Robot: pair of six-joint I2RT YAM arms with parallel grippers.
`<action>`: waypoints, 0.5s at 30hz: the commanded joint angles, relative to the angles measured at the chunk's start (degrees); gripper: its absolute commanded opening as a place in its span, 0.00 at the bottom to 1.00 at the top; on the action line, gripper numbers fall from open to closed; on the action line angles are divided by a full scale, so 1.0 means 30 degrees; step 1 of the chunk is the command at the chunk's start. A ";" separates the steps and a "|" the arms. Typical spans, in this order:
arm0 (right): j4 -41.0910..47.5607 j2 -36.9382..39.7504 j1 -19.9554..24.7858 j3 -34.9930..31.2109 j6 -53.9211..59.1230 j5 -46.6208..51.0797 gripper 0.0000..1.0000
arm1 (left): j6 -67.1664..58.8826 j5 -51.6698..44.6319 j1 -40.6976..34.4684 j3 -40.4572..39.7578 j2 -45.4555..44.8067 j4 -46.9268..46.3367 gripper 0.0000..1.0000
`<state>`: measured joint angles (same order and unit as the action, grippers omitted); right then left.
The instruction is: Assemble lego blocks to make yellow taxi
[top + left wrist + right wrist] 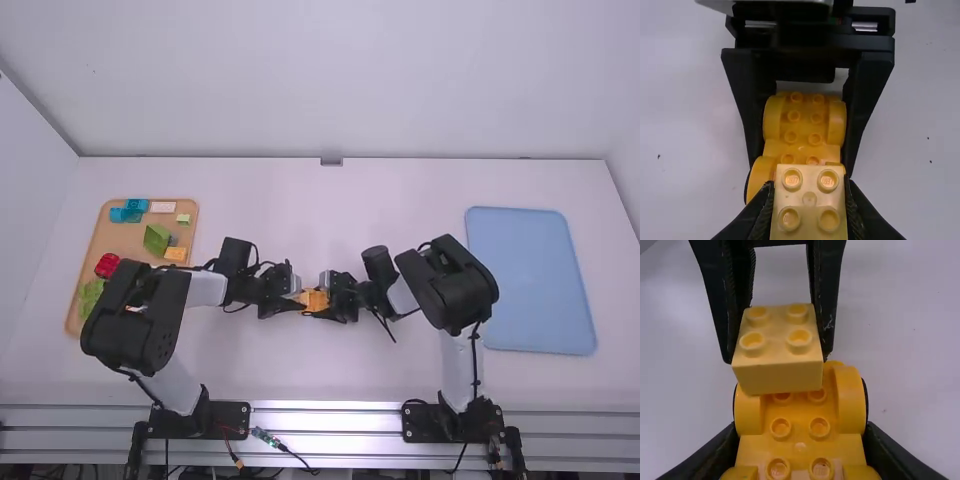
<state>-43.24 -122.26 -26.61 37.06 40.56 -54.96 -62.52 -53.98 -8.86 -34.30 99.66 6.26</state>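
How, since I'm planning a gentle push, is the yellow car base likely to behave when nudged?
The yellow car base would probably be stiff, as it looks like molded plastic. It may roll, since dark curved edges, perhaps wheels, show beside its fenders. Those smooth, rounded fenders could feel slippery.

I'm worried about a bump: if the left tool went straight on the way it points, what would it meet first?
Probably the orange-yellow base, held by the right tool; how much gap the pale yellow block leaves before it is unclear.
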 commanded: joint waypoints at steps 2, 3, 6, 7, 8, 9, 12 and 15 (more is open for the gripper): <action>0.0146 -0.0430 -0.0044 0.0160 -0.0022 -0.0182 0.47 | -0.0372 -0.0816 -0.0189 0.0335 -0.0291 0.0299 0.02; 0.0131 -0.0430 -0.0007 0.0160 -0.0036 -0.0175 0.47 | -0.0299 -0.0772 -0.0189 0.0335 -0.0299 0.0408 0.02; 0.0204 -0.0430 -0.0029 0.0160 -0.0022 -0.0233 0.47 | 0.0051 -0.0787 -0.0197 0.0342 -0.0299 0.0969 0.02; 0.0204 -0.0430 -0.0022 0.0160 -0.0015 -0.0233 0.47 | 0.0051 -0.0838 -0.0182 0.0335 -0.0291 0.1115 0.02; 0.0211 -0.0430 -0.0007 0.0168 -0.0015 -0.0240 0.47 | 0.0058 -0.0867 -0.0175 0.0335 -0.0291 0.1231 0.02; 0.0197 -0.0430 -0.0007 0.0168 -0.0022 -0.0248 0.47 | 0.0051 -0.0860 -0.0175 0.0335 -0.0291 0.1260 0.02; 0.0204 -0.0430 -0.0007 0.0160 -0.0022 -0.0248 0.47 | 0.0051 -0.0845 -0.0357 0.0335 -0.0291 0.1290 0.02; 0.0204 -0.0430 -0.0007 0.0168 -0.0007 -0.0459 0.47 | 0.0051 -0.0634 -0.0838 0.0335 -0.0291 0.1472 0.02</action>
<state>-42.96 -122.26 -26.61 37.06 40.66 -55.35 -62.70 -54.41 -9.96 -33.69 99.63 10.44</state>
